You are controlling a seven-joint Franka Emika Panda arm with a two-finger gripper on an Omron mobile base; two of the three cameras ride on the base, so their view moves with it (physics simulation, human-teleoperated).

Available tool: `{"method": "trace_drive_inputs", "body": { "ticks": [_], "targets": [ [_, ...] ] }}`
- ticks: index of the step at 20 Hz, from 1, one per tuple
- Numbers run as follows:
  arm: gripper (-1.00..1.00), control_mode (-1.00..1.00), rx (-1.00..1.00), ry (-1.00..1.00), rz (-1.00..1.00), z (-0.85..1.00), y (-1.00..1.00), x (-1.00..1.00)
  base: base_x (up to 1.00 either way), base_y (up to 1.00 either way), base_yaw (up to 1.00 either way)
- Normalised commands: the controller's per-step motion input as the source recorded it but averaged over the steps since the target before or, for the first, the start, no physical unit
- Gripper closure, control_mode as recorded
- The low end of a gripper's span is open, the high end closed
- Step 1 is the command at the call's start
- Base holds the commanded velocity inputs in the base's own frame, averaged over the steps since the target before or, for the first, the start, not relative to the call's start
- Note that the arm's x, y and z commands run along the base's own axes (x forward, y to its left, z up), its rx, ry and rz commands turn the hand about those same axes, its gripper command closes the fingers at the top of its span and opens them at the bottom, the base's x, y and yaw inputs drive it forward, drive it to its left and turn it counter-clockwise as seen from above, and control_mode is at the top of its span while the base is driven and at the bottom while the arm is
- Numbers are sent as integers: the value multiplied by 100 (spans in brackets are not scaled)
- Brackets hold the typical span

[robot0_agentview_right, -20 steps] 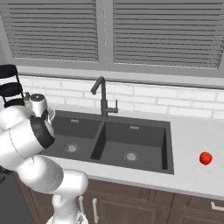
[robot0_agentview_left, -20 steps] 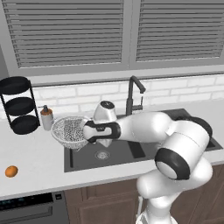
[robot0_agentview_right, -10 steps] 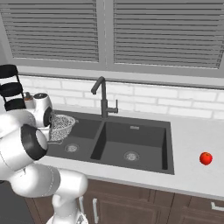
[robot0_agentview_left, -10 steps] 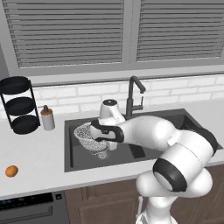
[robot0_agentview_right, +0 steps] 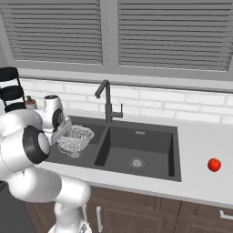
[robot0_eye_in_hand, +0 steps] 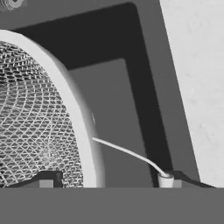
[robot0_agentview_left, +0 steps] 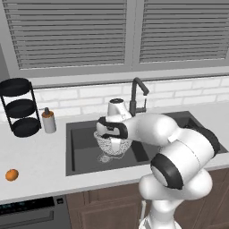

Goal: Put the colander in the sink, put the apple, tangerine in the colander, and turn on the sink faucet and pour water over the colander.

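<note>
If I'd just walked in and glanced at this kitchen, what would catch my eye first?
Most likely the big white arm bending over the dark sink, its gripper closed on the rim of a wire-mesh colander over the left basin. Next, two bright spots on the pale counter: a red apple right of the sink and an orange tangerine far left.

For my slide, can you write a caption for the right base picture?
Gripper holds the colander over the sink's left basin, apple waiting on the counter.
</note>
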Motion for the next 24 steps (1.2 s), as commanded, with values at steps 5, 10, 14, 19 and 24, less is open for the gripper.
{"method": "trace_drive_inputs", "body": {
  "ticks": [5,10,14,19,24],
  "targets": [
    [100,-100,0,0,-10,-14,0,30,0,0,0],
    [100,-100,0,0,-1,-37,-10,8,0,0,0],
    [100,-100,0,0,0,-48,-20,3,0,0,0],
    [100,-100,0,-1,0,-38,-8,7,0,0,0],
    [100,-100,0,-9,0,-18,0,11,0,0,0]
  ]
}}
